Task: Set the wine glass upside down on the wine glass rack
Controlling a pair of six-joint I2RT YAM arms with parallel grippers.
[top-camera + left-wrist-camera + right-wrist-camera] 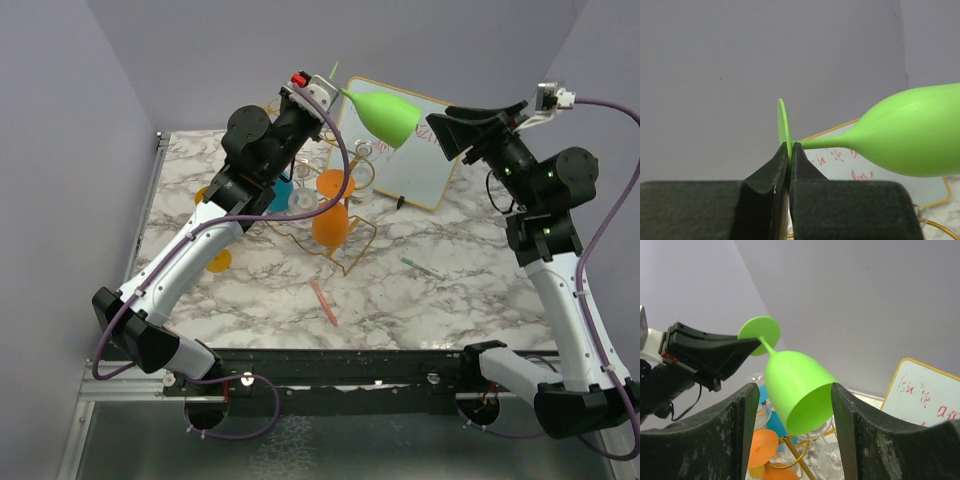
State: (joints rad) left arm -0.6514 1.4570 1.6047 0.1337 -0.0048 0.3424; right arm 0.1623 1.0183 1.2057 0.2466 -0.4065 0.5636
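**A:** Quick check: where's the green wine glass [385, 112] being kept right now, and by what?

**B:** It's held up in the air, well above the far side of the tabletop [450, 290], in front of the whiteboard [425, 170]. The rim of its foot is pinched between the left fingers [775, 170], which are shut tight on that thin disc.

**A:** And the right fingers [740, 430]?

**B:** Spread wide. In the right wrist view the bowl is framed between them, mouth first, but no contact can be made out. So the glass is taken to be carried by the left side only.

**A:** Which way is it lying?

**B:** The long axis is nearly level. The foot is at the left fingers, and the stem and bowl are stuck out toward the right arm with the mouth tipped a bit downward. So it's not upside down yet.

**A:** Where's the wine glass rack [345, 255] from there?

**B:** Below the glass and nearer the arm bases. An orange glass [330, 225], a blue one [280, 192] and some clear glasses [300, 200] are seen at it. The left arm is reckoned the nearer one, being stretched right over the rack. Next, the bowl would probably need to be swung down so the mouth faces the tabletop, with the foot lined up over a free stretch of gold wire. Which slot is free can't be told from here.
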